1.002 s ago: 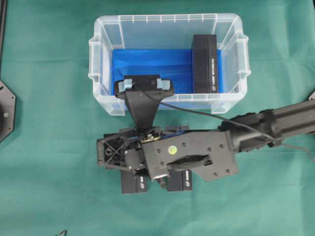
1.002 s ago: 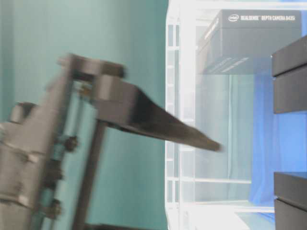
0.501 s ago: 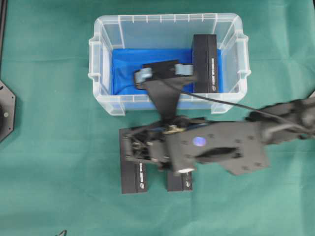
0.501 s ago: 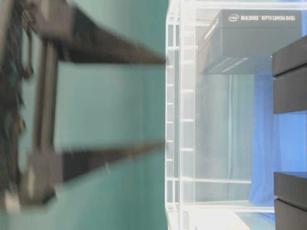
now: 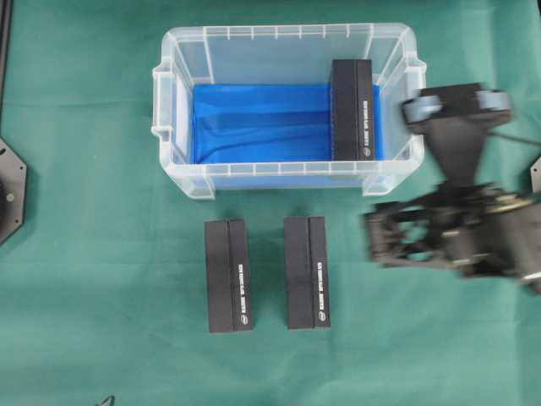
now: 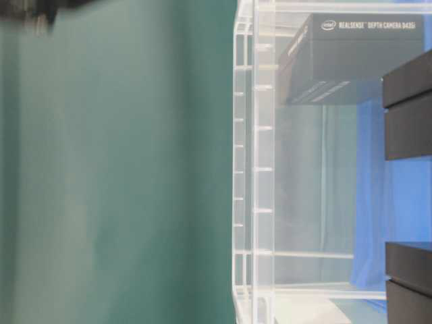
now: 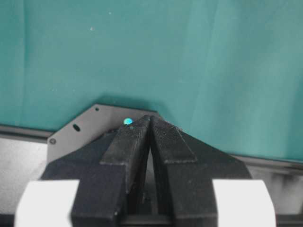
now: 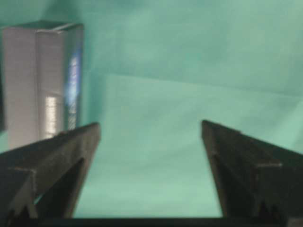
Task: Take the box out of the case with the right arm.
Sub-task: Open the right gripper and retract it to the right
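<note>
One box (image 5: pixel 352 110) lies in the case (image 5: pixel 397 173), beside the wide-open, empty right gripper (image 8: pixel 149 137).

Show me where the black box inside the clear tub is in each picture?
Overhead: the black box stands at the right end of the case, on the blue sheet.
Table-level: it sits at the top, behind the clear wall.
Left wrist: not in it.
Right wrist: not in it; the box there lies on green cloth.
Shared landmark: the blue sheet.

Black box (image 5: pixel 352 110) in clear case (image 5: pixel 287 38) — blue-lined — on green cloth (image 5: pixel 101 254).
</note>
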Robot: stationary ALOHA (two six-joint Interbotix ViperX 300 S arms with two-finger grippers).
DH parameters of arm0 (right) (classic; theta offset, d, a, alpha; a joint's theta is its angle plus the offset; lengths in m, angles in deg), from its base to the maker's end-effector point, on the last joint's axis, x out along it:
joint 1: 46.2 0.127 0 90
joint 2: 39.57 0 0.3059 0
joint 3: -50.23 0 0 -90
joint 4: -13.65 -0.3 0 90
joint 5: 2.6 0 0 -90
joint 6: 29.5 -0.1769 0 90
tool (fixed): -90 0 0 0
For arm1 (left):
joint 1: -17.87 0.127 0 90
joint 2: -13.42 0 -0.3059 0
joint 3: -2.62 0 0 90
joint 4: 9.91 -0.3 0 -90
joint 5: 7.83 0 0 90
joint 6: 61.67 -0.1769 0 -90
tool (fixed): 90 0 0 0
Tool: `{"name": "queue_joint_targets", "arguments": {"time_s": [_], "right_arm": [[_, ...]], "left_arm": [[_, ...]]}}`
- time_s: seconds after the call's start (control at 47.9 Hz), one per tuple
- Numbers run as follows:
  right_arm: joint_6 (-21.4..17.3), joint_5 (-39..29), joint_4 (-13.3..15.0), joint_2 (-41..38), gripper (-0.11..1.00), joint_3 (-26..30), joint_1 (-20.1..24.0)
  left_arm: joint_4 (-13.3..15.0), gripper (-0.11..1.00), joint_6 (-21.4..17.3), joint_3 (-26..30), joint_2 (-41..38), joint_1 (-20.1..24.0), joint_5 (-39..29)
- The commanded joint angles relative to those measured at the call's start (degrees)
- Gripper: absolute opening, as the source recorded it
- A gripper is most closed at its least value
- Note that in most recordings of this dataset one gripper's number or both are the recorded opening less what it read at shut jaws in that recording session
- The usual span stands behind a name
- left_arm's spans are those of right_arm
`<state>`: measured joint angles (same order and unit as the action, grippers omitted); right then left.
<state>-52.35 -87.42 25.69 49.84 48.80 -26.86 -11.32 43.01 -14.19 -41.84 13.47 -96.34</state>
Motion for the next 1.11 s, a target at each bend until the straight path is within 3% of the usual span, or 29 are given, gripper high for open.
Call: {"name": "queue_joint_targets", "arguments": {"time_s": [0.0, 0.23, 0.418, 0.543, 0.752, 0.94, 1.086], "right_arm": [[-1.58, 0.88, 0.18, 6.50, 0.91, -4.57, 1.32], [-2.99, 1.05, 0.97, 15.21, 0.91, -11.60, 2.55], [-0.70, 0.88, 4.57, 16.17, 0.89, -12.30, 1.32], [5.27, 1.05, 5.45, 17.14, 0.89, -12.92, -4.04], [19.34, 3.43, 4.39, 19.34, 0.89, -13.62, -16.70], [29.53, 4.92, 2.55, 19.42, 0.89, -13.45, -26.46], [32.96, 6.06, 1.67, 19.34, 0.89, -13.45, -29.88]], "left_arm": [[-0.18, 0.00, 0.00, 0.88, -0.35, -0.09, 0.18], [-0.18, 0.00, -0.09, 0.70, -0.09, 0.00, 0.18], [-0.18, 0.00, 0.00, 0.70, -0.26, 0.00, 0.18], [-0.18, 0.00, 0.00, 0.79, -0.44, 0.00, 0.18], [-0.18, 0.00, 0.00, 0.70, -0.44, 0.26, 0.18], [-0.18, 0.00, 0.00, 0.70, -0.44, 0.35, 0.18], [-0.18, 0.00, -0.09, 0.70, -0.35, 0.35, 0.18]]}}
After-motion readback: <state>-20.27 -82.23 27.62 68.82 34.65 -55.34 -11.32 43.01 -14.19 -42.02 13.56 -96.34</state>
